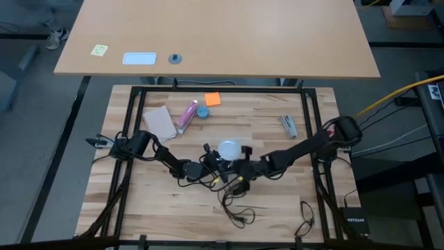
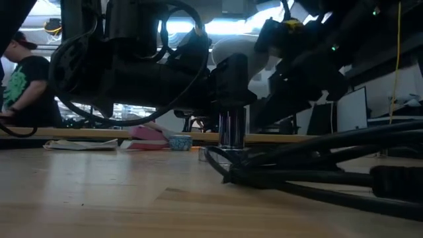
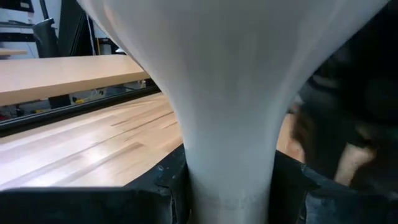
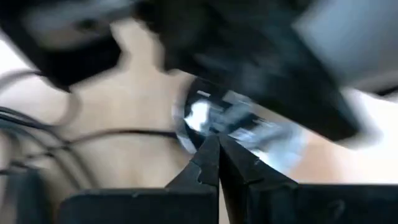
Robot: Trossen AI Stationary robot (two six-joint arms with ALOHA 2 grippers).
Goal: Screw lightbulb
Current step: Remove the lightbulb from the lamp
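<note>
Lightbulb (image 1: 228, 148) at table centre, neck clamped by left gripper (image 3: 230, 186); right gripper (image 4: 217, 155), fingers together, moves near lamp base (image 4: 205, 121). We keep bulb vert. w/ socket, turn gently.

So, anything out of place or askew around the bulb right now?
Nothing looks damaged or spilled. The lightbulb sits with its neck clamped by the left tool, above the silver lamp base. The right tool is shut, its tips at the base. The only untidy thing is the black cord, looped loosely over the table.
</note>
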